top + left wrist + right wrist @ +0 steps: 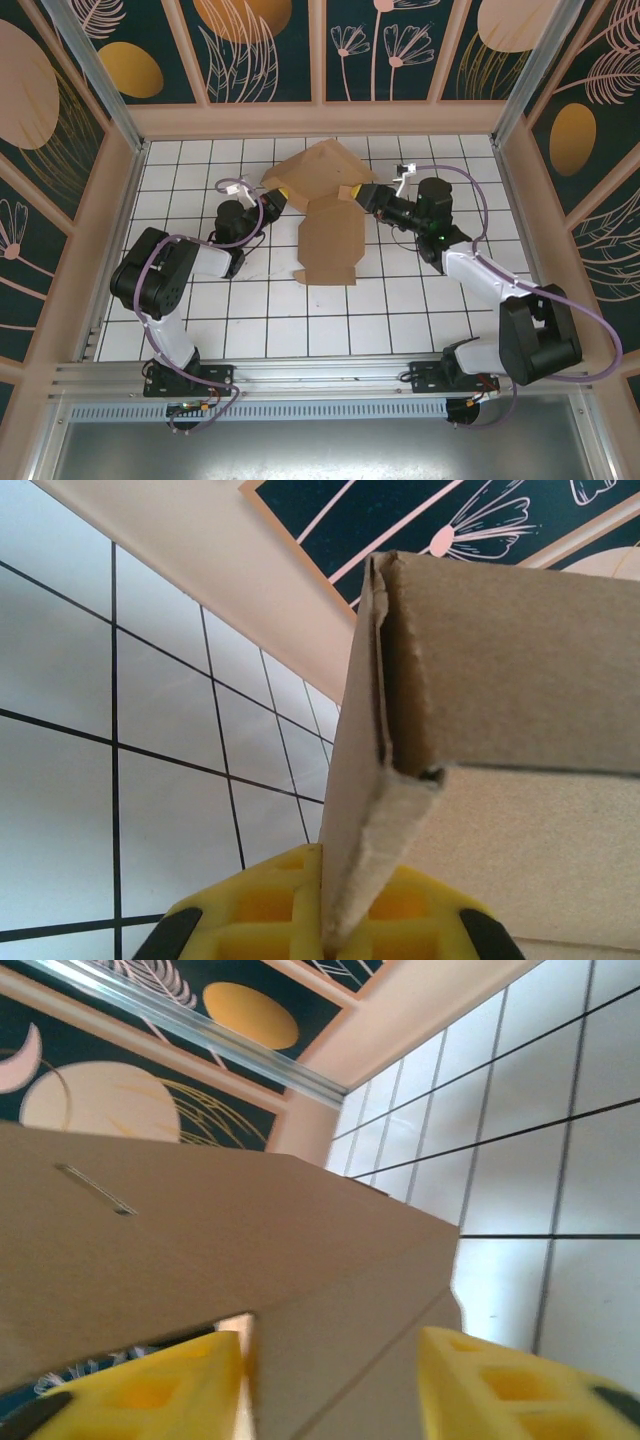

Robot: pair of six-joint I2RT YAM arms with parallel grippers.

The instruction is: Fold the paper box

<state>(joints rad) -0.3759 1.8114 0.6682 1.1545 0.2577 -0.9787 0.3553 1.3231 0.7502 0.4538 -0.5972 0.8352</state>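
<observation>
The paper box (330, 245) is a brown cardboard sheet in the middle of the tiled floor. Its near panel lies flat and its far part (315, 172) is lifted into a sloping fold. My left gripper (277, 192) is at the fold's left edge. In the left wrist view, the left gripper (340, 885) is shut on a thin cardboard edge of the paper box (520, 680). My right gripper (360, 194) is at the fold's right side. The right wrist view shows the right gripper (335, 1360) open, its yellow fingers (500, 1385) spread apart with the paper box (200, 1250) between them.
The white tiled floor (200, 300) is enclosed by low beige walls (320, 120) and patterned panels. Aluminium posts stand at the back corners and a metal rail (320, 375) runs along the near edge by the arm bases.
</observation>
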